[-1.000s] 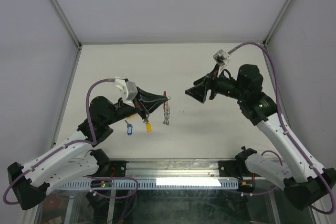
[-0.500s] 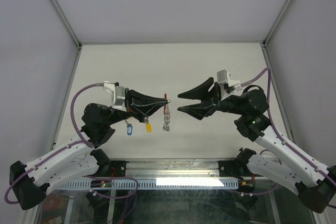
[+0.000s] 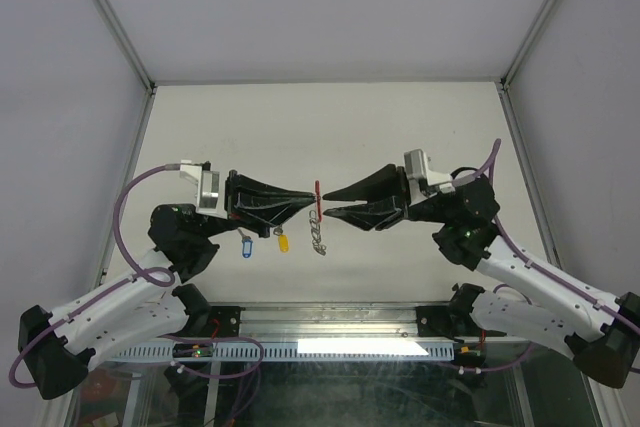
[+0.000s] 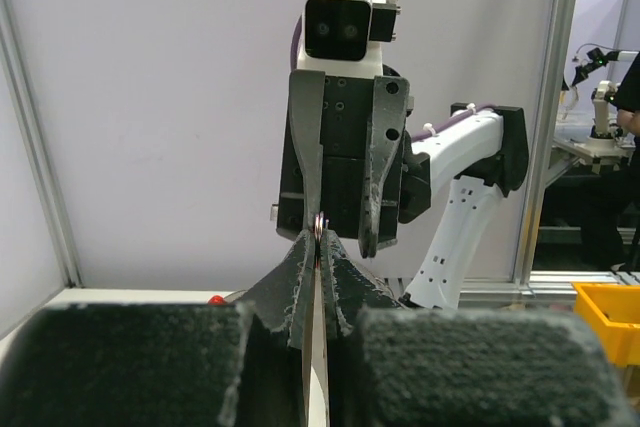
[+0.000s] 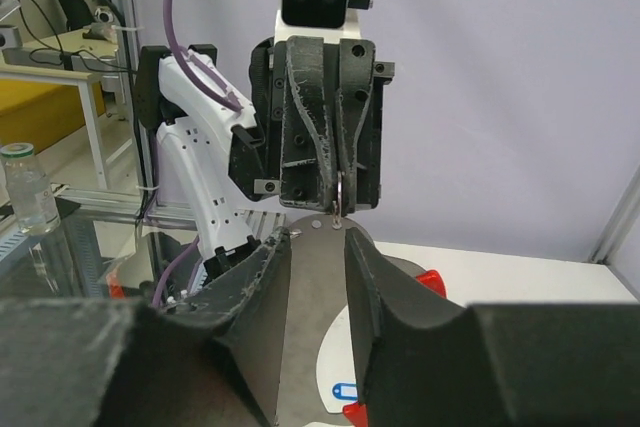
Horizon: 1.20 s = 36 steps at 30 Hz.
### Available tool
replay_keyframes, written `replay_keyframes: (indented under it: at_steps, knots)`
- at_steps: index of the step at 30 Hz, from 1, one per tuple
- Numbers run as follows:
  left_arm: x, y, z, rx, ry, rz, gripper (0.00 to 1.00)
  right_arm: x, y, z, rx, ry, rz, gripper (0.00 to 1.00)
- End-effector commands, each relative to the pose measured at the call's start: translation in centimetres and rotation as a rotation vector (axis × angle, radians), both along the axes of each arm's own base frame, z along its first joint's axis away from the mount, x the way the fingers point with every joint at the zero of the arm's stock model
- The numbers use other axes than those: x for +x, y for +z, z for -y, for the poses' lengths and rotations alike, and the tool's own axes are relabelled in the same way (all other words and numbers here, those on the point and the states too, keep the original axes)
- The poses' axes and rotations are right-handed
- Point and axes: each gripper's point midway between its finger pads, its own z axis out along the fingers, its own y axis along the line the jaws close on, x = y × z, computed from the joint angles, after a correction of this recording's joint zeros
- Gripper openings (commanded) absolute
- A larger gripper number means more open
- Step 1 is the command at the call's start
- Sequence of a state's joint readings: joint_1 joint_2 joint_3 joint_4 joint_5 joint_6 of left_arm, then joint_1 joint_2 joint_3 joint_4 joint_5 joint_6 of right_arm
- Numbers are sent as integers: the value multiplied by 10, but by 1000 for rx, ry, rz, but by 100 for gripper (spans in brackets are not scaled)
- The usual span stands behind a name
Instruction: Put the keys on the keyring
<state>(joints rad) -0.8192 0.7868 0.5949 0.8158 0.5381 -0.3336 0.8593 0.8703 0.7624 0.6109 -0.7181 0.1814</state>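
- The keyring [image 3: 317, 193] is up in the air over the middle of the desk [image 3: 400, 127], between the two arms; its red piece stands upright.
- Its chain [image 3: 319, 234] hangs down from the red piece, loose, toward the desk.
- The left tool [image 3: 311, 197] is clenched on the keyring: in its own wrist view the two tips press together with a small metal ring pinched at the very end.
- The right tool [image 3: 327, 203] faces it tip to tip, jaws parted with a clear gap and nothing held between them. Its tips sit just beside the red piece; whether they touch it cannot be told.
- A blue-tagged key [image 3: 246, 247] and a yellow-tagged key [image 3: 283, 242] lie on the desk under the left tool, near each other and apart from the keyring.
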Motion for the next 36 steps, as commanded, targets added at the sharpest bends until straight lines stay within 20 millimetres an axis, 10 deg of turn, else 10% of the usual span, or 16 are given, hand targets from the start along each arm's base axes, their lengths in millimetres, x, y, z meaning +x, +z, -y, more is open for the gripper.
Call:
replay_keyframes:
  at_steps: [1, 36]
  knots:
    - [-14, 15, -5, -51, -40, 55, 0, 1, 23, -5, 49, -46, 77, 30]
    - [-13, 7, -2, -32, -51, 45, 0, -3, 36, -6, 104, -52, 61, 21]
